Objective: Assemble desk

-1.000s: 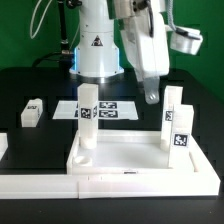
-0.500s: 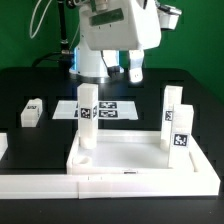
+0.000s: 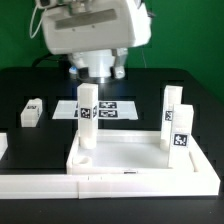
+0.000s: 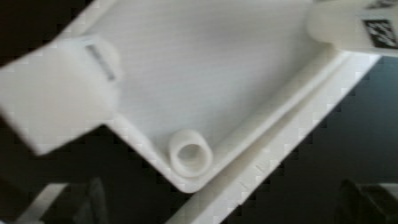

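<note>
Three legs stand upright on the desk top in your exterior view, and a fourth lies loose on the black table.

Nearest the camera: the long low white border strip runs across the front, touching the front rim of the desk top. The desk top is a white tray with a raised rim, sitting at about 6 o'clock from the arm's base.

On the tray: one tagged leg stands at the corner toward the exterior view's left. Two more stand together on the exterior view's right, the nearer leg and the farther leg, each with a black-and-white tag facing the camera.

Just behind the tray, at 12 o'clock from it, the marker board lies flat on the table, partly hidden by the left leg.

Out at 9 o'clock, well apart from the tray, the loose leg lies on its side.

Farthest and highest: the gripper hangs above the back of the tray, both fingers showing below the wrist housing. The fingers are wide open and hold nothing.

Your wrist view looks down into a tray corner with a round socket, and a blurred white leg close by.
</note>
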`<state>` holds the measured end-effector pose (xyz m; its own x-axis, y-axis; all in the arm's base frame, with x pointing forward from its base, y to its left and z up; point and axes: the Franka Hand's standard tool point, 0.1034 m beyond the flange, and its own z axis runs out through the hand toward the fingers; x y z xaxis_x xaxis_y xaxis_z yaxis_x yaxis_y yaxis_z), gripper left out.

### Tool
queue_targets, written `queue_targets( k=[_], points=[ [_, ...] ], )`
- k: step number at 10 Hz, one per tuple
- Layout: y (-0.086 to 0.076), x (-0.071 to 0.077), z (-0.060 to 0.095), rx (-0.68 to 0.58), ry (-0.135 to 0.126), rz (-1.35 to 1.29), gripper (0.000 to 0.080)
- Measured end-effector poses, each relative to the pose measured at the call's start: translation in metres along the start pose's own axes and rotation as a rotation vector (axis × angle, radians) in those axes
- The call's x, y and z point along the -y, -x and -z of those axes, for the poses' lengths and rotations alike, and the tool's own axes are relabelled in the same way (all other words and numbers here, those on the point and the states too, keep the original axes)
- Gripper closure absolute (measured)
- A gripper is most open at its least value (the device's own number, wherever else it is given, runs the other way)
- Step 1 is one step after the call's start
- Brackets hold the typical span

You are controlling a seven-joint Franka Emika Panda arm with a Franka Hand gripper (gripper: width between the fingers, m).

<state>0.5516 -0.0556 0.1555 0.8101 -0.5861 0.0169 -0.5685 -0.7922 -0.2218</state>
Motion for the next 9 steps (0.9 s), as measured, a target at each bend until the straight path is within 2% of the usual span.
queue_targets(
  k=[1, 2, 3, 4, 5, 8, 9],
  points=[
    [0.002, -0.037, -0.006, 0.012, 0.014, 0.094, 0.0150],
    [0.003, -0.060, -0.016, 0.032, 0.034, 0.176, 0.0150],
    [-0.001, -0.073, -0.029, 0.022, 0.065, 0.257, 0.0150],
    [0.002, -0.073, -0.037, 0.018, 0.076, 0.280, 0.0150],
    [0.005, -0.065, -0.037, 0.019, 0.070, 0.366, 0.0150],
    [0.001, -0.073, -0.036, 0.026, 0.074, 0.575, 0.0150],
    [-0.005, -0.087, -0.033, 0.025, 0.077, 0.711, 0.0150]
  ],
)
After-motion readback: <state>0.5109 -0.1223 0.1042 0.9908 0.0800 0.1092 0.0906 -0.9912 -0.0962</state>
